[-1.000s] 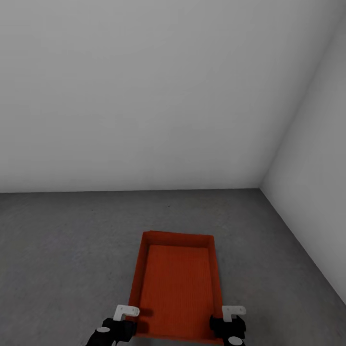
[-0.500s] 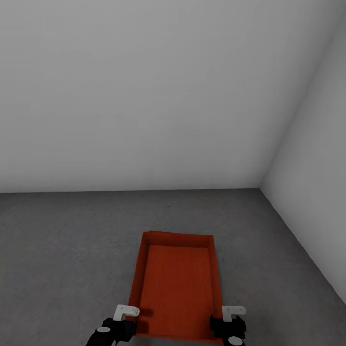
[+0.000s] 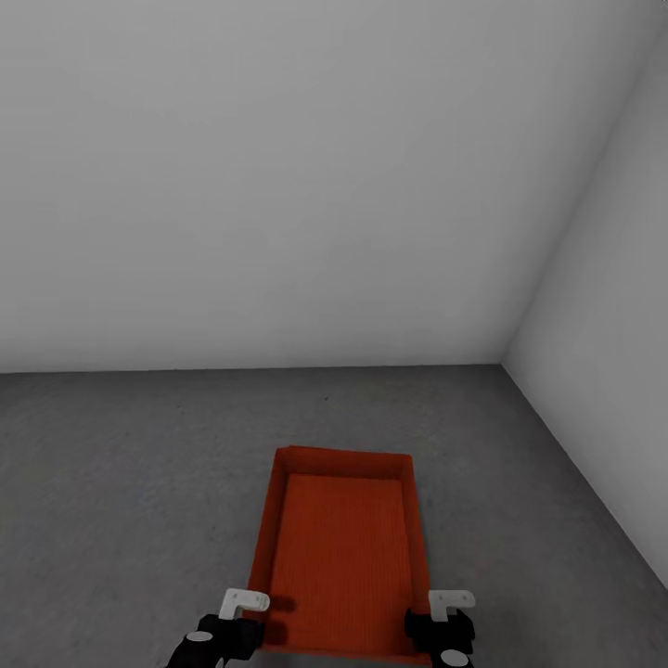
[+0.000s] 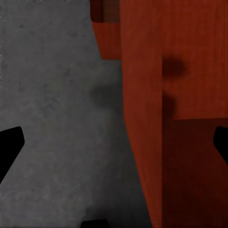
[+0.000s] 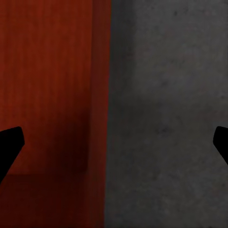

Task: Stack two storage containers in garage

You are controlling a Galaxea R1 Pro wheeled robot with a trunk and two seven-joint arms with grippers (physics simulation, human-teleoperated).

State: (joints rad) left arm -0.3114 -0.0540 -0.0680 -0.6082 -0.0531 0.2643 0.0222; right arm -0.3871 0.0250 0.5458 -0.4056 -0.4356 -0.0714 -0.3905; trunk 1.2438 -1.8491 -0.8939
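Note:
An orange-red storage container (image 3: pixel 343 557) sits low over the dark grey concrete floor (image 3: pixel 139 482) of the garage, near a white-walled corner. Both grippers are open and astride its long side walls at the near end. My left gripper (image 3: pixel 243 605) straddles the left wall (image 4: pixel 142 118), one fingertip (image 4: pixel 9 147) over the floor and the other inside the bin. My right gripper (image 3: pixel 451 605) straddles the right wall (image 5: pixel 97 118) the same way. In the left wrist view a second orange-red edge (image 4: pixel 108 38) pokes out beside the first, seemingly the other container underneath.
White walls stand ahead (image 3: pixel 278 186) and to the right (image 3: pixel 612 371), meeting in a corner at the right. Bare concrete stretches to the left of the container and between it and both walls.

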